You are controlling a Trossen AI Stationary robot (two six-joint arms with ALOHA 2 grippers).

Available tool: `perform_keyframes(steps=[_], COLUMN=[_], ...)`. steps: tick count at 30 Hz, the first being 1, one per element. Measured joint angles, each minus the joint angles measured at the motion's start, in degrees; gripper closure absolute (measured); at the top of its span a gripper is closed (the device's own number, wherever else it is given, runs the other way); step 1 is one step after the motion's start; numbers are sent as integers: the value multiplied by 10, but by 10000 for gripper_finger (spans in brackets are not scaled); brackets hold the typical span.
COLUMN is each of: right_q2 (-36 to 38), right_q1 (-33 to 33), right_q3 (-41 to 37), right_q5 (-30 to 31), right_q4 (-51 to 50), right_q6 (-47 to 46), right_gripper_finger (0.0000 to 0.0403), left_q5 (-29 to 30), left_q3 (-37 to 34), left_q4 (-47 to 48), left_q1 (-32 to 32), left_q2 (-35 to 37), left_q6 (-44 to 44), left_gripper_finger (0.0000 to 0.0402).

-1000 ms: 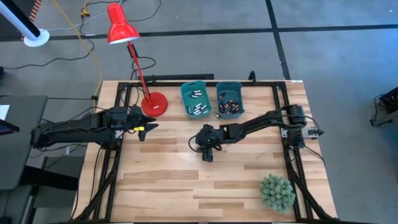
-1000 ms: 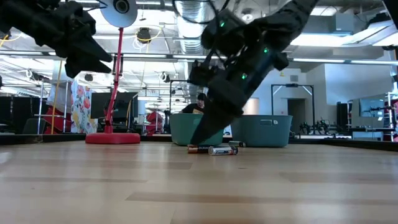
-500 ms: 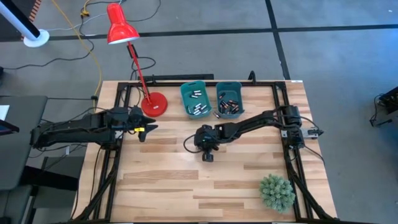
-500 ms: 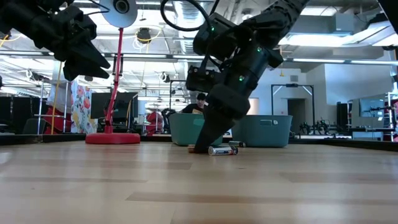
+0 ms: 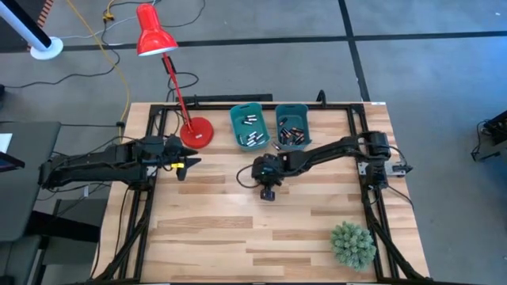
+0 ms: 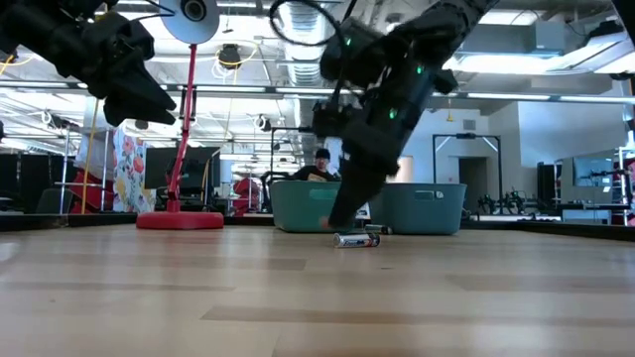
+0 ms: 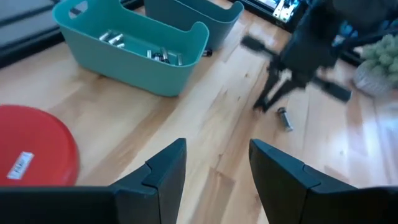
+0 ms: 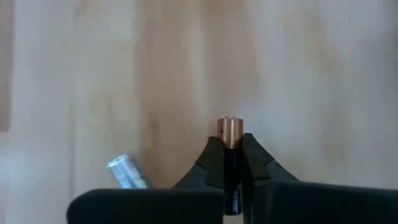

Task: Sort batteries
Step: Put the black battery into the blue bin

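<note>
My right gripper hangs just above mid-table, shut on a dark battery with a copper end. A silvery battery lies on its side on the wood close by, also seen in the left wrist view. Two teal bins stand at the far edge, each holding several batteries. My left gripper waits open above the table's left side, with nothing between its fingers. My right gripper pinches the dark battery's body between its two fingers. The battery lies along the fingers, its copper end sticking out past their tips. The fingers slant down from the table's right side. The battery is lifted clear of the wood.
A red desk lamp stands on its round base left of the bins. A small green plant sits near the front right corner. Black frame rails run along the table's sides.
My right gripper has shut on the dark battery that lay beside the silvery one and tipped its wrist. The dark battery is now off the wood, and the silvery one stays where it was.
</note>
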State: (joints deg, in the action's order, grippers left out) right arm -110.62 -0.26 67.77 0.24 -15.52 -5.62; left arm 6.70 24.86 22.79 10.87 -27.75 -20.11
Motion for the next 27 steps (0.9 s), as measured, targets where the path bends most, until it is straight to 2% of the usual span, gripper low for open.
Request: perform_keyframes(steps=[3,9,18,22,27], right_q2=[33,114,226,234,205], right_q1=[-8,-34,-139,-211,-289], right_q3=[1,2,3,4,3], right_q5=[28,45,96,105,105], right_q4=[-27,-41,-46,-88,-155], right_q6=[-1,0,0,-32,-70], right_gripper_finger=[390,391,391,391,391], left_q5=[2,4,4,12,20], left_q3=[0,0,0,0,0], left_q4=[1,1,1,1,0], left_q1=[0,0,0,0,0], left_q2=[0,0,0,-8,-32], left_q6=[36,70,73,72,70], left_gripper_finger=[232,232,232,232,232])
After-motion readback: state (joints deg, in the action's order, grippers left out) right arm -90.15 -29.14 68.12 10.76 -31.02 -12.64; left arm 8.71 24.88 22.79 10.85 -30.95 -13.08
